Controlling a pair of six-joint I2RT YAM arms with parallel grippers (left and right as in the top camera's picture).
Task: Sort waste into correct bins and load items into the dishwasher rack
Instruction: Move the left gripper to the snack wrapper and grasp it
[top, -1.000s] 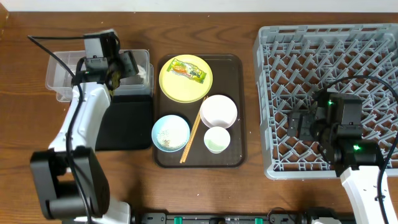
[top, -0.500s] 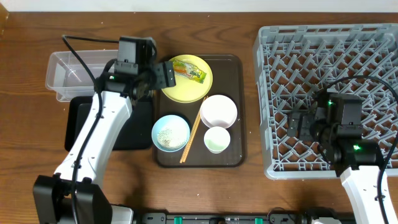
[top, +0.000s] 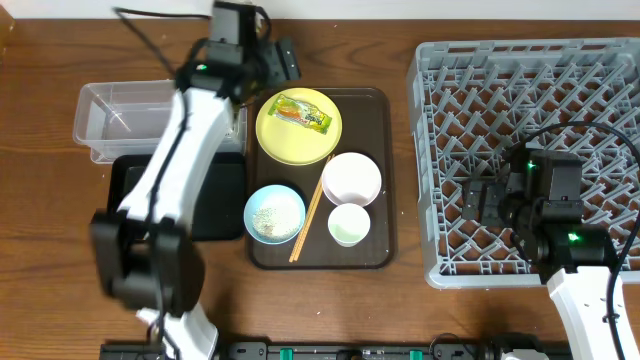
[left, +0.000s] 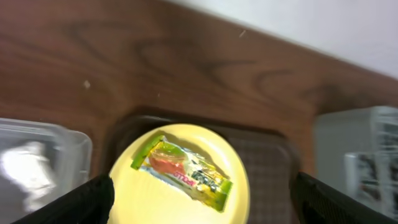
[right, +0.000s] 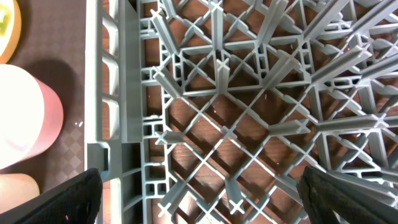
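The green-and-yellow wrapper (top: 302, 113) lies on the yellow plate (top: 298, 140) at the back of the brown tray; it also shows in the left wrist view (left: 183, 172). My left gripper (top: 283, 62) is open and empty, above the plate's (left: 143, 205) back-left edge, jaws (left: 202, 208) spread wide. A white scrap (left: 25, 168) lies in the clear tub (top: 105, 120). The black tray (top: 215, 195) is partly under my left arm. My right gripper (top: 480, 200) is open and empty over the grey rack (top: 520, 70), jaws (right: 202, 199) above its lattice (right: 249, 106).
On the brown serving tray (top: 380, 110) sit a white bowl (top: 351, 178), a pale blue bowl (top: 274, 214) with rice grains, a small white cup (top: 349, 224) and wooden chopsticks (top: 312, 205). The white bowl (right: 25, 118) stands clear of the rack's left wall.
My left arm has swung from over the clear tub to the right and toward the back, ending above the plate's back edge. The right arm has not moved.
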